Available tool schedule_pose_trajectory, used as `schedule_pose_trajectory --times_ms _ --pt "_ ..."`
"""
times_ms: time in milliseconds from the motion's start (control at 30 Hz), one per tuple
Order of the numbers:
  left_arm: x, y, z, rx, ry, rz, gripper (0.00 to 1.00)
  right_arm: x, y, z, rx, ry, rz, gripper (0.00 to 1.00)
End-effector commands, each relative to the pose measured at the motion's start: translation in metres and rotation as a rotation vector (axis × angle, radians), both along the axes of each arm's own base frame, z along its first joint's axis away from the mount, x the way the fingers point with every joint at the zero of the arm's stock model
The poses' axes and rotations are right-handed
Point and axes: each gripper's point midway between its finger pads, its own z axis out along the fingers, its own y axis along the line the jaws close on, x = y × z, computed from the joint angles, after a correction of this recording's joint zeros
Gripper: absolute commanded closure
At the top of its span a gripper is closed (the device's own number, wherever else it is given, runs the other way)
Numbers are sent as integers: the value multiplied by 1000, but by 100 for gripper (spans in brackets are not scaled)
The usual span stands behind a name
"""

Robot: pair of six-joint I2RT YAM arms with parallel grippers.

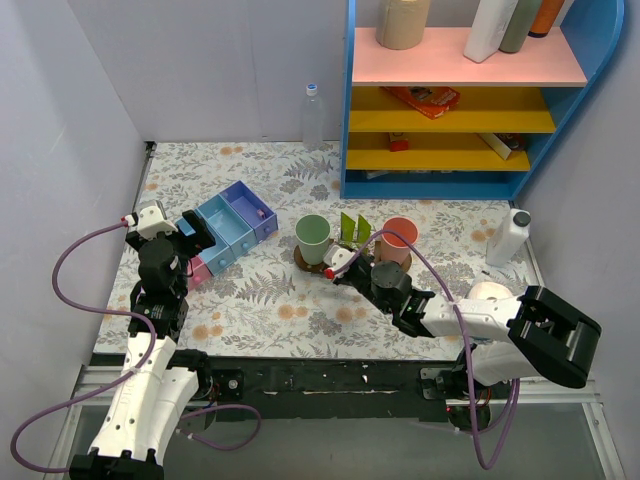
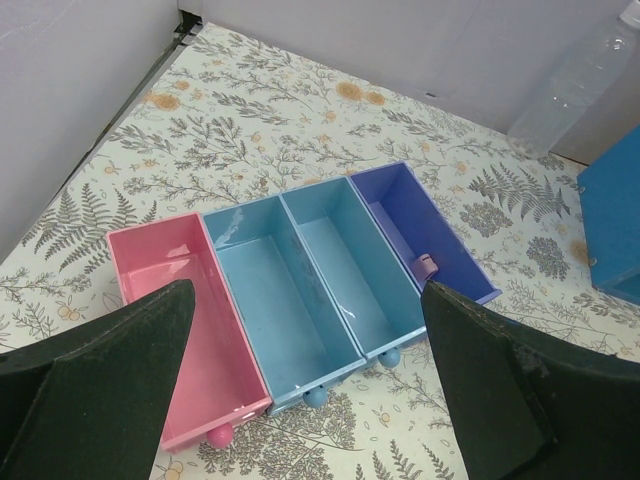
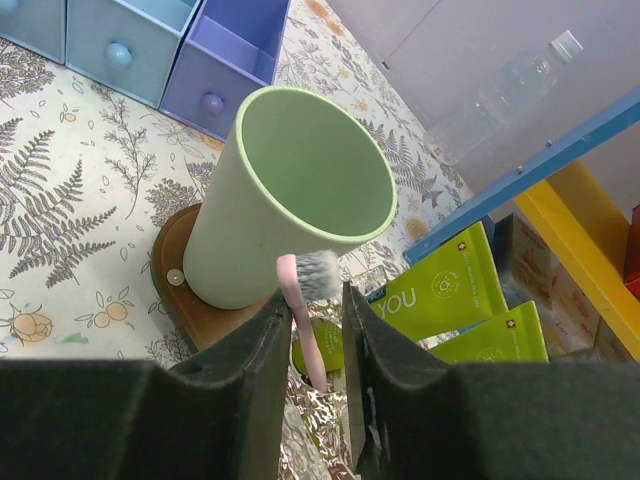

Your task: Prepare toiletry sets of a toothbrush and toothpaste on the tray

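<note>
right claw [image 3: 318, 300], foam jaws slightly parted, released around a slim pink bristled toothbrush [image 3: 318, 276], smooth tapered green cup [image 3: 290, 190] just ahead on rounded wood tray [image 3: 165, 250].

Robot lab test cell, staged home look: plain white partition walls [image 1: 60, 120], arms [image 1: 150, 385] bolted at table edge, floral tablecloth [image 1: 270, 310], blue shelf unit [image 1: 440, 187] w/ bottles [image 1: 490, 30].
</note>
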Motion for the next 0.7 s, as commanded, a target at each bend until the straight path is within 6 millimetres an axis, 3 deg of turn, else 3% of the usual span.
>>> schedule_pose_trajectory --times_ms 0,267,600,633,667 --pt "1 -1 2 14 -8 -8 2 2 -4 24 69 -34 -16 65" --pt "1 -2 1 13 -5 -13 2 -3 -5 33 79 -40 4 42" --pt "2 -3 1 12 -4 -17 2 -12 -3 48 110 -50 53 36" --pt "2 -3 0 12 -4 -17 2 -13 -3 48 107 -42 56 26" --pt "2 -3 1 11 -6 -17 2 -14 -4 53 120 -45 57 23"
